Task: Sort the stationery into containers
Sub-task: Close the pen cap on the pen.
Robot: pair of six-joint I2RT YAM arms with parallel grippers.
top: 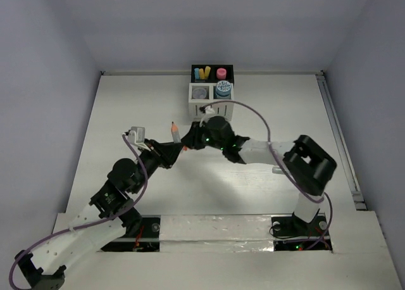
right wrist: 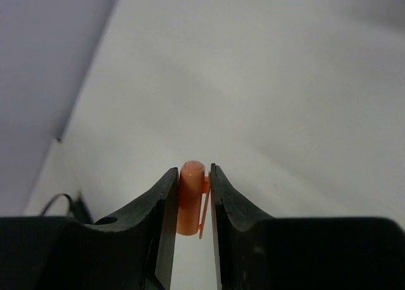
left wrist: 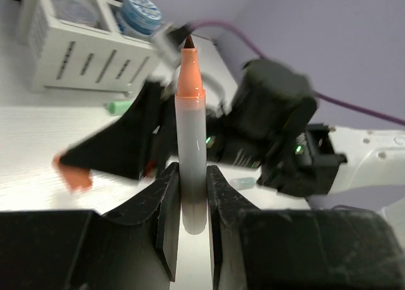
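A pen (left wrist: 192, 144) with a pale grey barrel and a bare orange tip stands upright between the jaws of my left gripper (left wrist: 193, 179), which is shut on it. In the top view the pen (top: 174, 133) rises from the left gripper (top: 169, 149) at mid-table. My right gripper (right wrist: 192, 176) is shut on the pen's orange cap (right wrist: 192, 198), clip to the right. It sits just right of the pen in the top view (top: 188, 144). The organiser (top: 212, 107) stands at the far edge, holding yellow stubs (top: 202, 73), a pink stub (top: 221, 73) and a blue-white roll (top: 222, 88).
A green stub (left wrist: 117, 106) lies on the table in front of the organiser's white slatted wall (left wrist: 82, 59). A small pale item (left wrist: 243, 183) lies near the right arm. The right arm's purple cable (top: 253, 113) arcs over the table. Walls close in on three sides.
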